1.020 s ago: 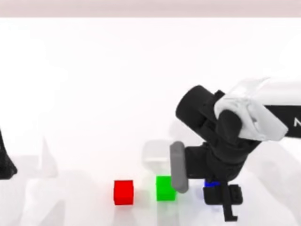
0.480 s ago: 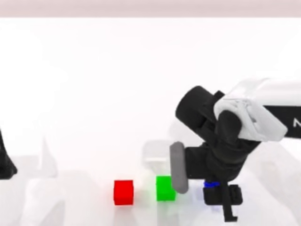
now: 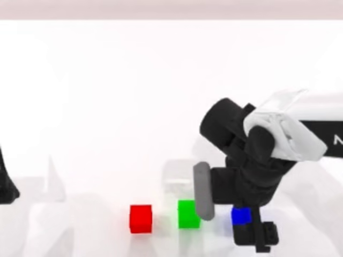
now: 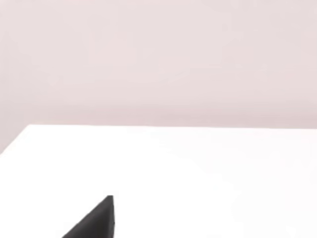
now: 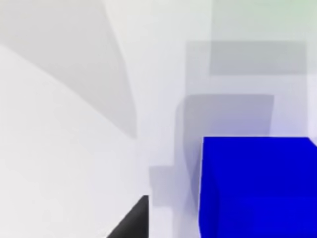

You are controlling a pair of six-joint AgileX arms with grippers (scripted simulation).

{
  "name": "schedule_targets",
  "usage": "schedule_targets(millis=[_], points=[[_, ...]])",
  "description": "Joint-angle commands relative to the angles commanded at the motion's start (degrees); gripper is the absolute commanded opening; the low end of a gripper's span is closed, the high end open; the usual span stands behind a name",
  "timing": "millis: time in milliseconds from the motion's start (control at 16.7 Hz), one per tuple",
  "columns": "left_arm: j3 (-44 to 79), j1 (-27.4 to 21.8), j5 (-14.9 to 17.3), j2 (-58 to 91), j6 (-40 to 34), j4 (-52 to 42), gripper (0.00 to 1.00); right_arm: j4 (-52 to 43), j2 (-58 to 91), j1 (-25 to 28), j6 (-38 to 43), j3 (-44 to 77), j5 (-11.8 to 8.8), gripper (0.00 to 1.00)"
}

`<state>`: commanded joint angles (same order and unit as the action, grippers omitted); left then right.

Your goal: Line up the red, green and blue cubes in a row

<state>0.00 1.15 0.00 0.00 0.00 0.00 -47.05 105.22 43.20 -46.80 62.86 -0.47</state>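
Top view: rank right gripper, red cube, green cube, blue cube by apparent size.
1. Right gripper, largest by far.
2. Red cube and green cube, alike.
3. Blue cube, smaller-looking, but the arm partly covers it, so unsure.

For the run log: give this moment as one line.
red, green, blue in row | right gripper at blue, grip unclear | left arm parked at left edge

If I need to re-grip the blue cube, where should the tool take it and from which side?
Take the blue cube from straight above, pads on two opposite flat side faces. It sits flat on the table, and the gap to the green cube probably leaves finger room. The right tool is already over it; red cube is clear.
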Motion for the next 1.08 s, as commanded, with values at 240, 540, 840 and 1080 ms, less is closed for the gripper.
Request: schedule_targets(millis=[240,540,840,1080], points=[[0.0,0.0,0.0,0.0,0.0,0.0,1.0,0.0,0.0,0.0,0.0,0.0,0.0,1.0],[0.0,0.0,0.0,0.0,0.0,0.0,1.0,-0.2,-0.1,0.0,-0.1,0.2,0.0,1.0],[0.0,0.0,0.0,0.0,0.0,0.0,1.0,-9.8,-3.0,0.2,-0.3,6.1,0.0,1.0],[0.0,0.0,0.0,0.0,0.0,0.0,1.0,-15.6,-5.6,0.3,-0.3,10.0,0.0,1.0]])
